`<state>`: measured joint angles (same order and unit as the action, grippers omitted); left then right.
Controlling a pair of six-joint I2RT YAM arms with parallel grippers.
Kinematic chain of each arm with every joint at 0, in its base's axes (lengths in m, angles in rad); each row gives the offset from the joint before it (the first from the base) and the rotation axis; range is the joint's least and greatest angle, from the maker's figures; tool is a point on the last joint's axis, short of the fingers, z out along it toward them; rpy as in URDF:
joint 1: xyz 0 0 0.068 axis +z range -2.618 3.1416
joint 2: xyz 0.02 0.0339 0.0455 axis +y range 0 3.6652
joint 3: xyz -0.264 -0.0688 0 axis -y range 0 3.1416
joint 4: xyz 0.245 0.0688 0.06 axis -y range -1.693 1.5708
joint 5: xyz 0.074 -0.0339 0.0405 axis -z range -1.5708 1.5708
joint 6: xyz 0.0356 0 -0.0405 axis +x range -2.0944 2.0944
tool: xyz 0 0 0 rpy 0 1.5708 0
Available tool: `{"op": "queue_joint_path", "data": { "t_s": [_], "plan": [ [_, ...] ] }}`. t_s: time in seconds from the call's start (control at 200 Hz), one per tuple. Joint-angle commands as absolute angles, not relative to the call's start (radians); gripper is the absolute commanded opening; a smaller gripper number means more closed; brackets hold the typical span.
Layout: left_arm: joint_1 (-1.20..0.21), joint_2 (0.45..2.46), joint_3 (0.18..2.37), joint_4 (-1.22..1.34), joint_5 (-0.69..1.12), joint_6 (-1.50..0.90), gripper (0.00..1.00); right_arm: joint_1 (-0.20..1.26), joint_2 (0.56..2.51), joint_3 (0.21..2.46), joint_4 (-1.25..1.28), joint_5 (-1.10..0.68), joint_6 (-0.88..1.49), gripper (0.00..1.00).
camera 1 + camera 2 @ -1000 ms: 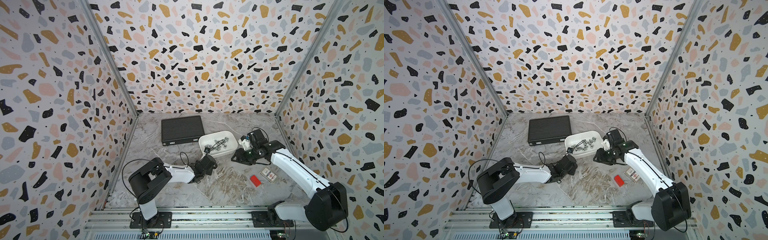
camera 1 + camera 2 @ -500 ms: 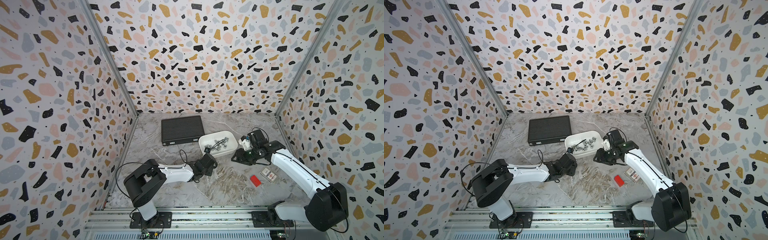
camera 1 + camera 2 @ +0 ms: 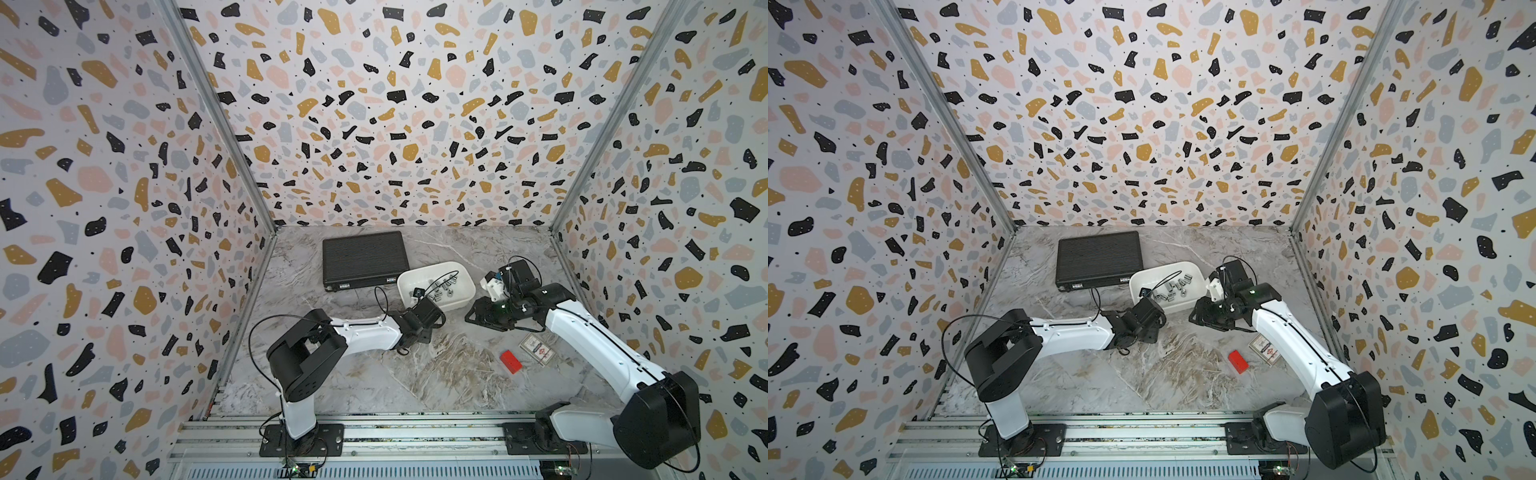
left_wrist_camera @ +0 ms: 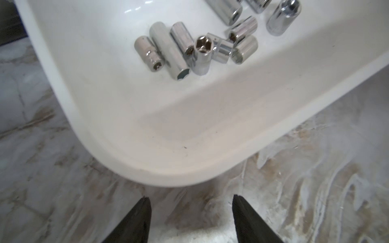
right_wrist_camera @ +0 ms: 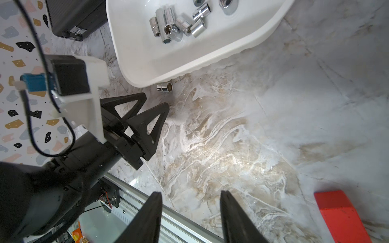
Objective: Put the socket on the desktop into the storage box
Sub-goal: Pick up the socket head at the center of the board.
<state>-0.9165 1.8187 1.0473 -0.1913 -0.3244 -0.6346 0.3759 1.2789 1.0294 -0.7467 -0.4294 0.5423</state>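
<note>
One chrome socket (image 5: 164, 87) lies on its side on the marble desktop (image 3: 374, 374), close against the outer wall of the white storage box (image 5: 147, 63). My left gripper (image 5: 156, 99) is open just short of that socket, with nothing between its fingers. In the left wrist view the left gripper (image 4: 190, 196) faces the storage box's rim (image 4: 168, 174), and the loose socket is hidden. Several sockets (image 4: 195, 48) lie inside the box. My right gripper (image 5: 191, 193) hovers open and empty over bare desktop, right of the storage box (image 3: 453, 266) in both top views (image 3: 1183, 264).
A black ribbed case (image 3: 365, 257) lies to the left of the box. On the desktop to the right, near the right arm, are a small red block (image 3: 510, 361) and a card packet (image 3: 537, 349). The aluminium rail (image 5: 134, 193) runs along the front edge.
The left gripper's jaws have gone from shut to open, and the left arm has reached slightly further towards the box. The right arm has moved slightly to the right.
</note>
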Motion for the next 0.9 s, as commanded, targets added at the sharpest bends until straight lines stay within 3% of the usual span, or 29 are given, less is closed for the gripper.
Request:
{"op": "queue_joint_path", "data": {
  "t_s": [0.0,0.41,0.896],
  "plan": [
    [-0.911,1.835,1.075,-0.199,-0.368,-0.655,0.68,0.368,1.255,1.025,-0.751,-0.433,0.535,0.50],
    [-0.910,1.902,1.097,-0.124,-0.394,-0.650,0.70,0.355,1.256,1.017,-0.752,-0.441,0.533,0.50],
    [-0.901,1.974,1.126,-0.089,-0.423,-0.658,0.60,0.348,1.263,1.014,-0.751,-0.447,0.534,0.50]
  ]
}}
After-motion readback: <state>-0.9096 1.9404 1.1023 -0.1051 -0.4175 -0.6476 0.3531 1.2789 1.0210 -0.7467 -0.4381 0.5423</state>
